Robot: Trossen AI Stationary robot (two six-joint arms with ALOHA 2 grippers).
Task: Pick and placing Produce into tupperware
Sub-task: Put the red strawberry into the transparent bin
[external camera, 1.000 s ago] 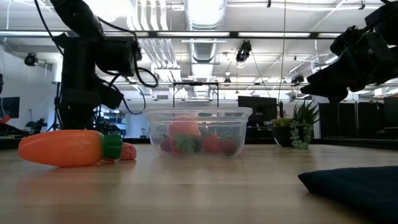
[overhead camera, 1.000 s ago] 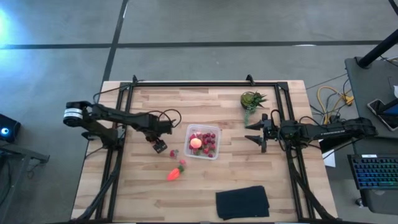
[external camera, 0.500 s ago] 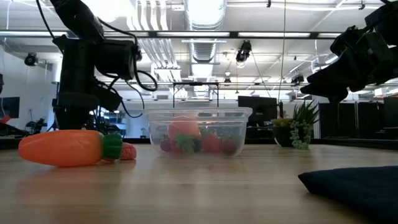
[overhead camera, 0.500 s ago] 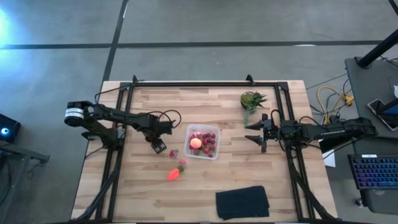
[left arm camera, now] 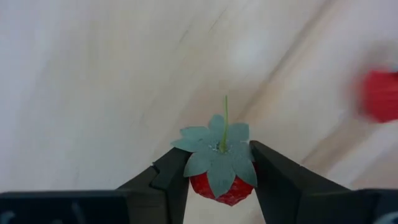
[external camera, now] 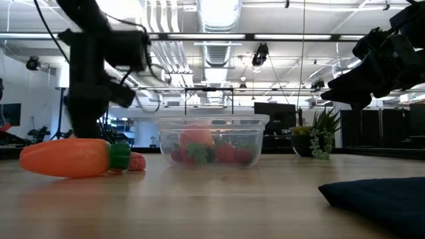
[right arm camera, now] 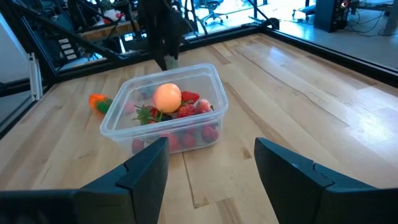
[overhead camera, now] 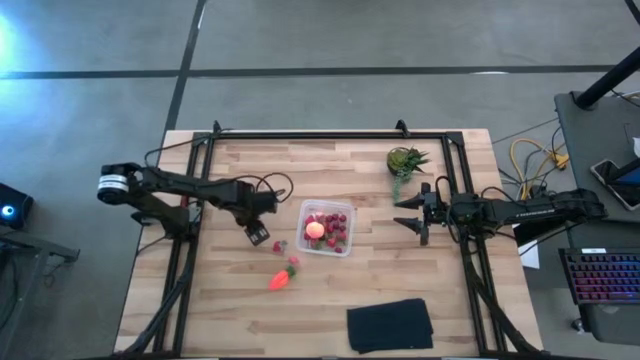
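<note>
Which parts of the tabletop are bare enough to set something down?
Bare wood: the far strip between left gripper and potted plant; the near-left corner below the carrot, left of the black cloth. Crowded: just left of the tupperware.

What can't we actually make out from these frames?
- Whether the strawberry between the left hand's fingers is off the table yet: left wrist view sees it from above, high view too small, low view blurs that arm.
- Loose red piece: blurred, cut by the left wrist view's edge.
- Berry count in the tupperware: pieces overlap behind the cloudy wall.
- Piece behind the carrot: mostly hidden in the low view.
</note>
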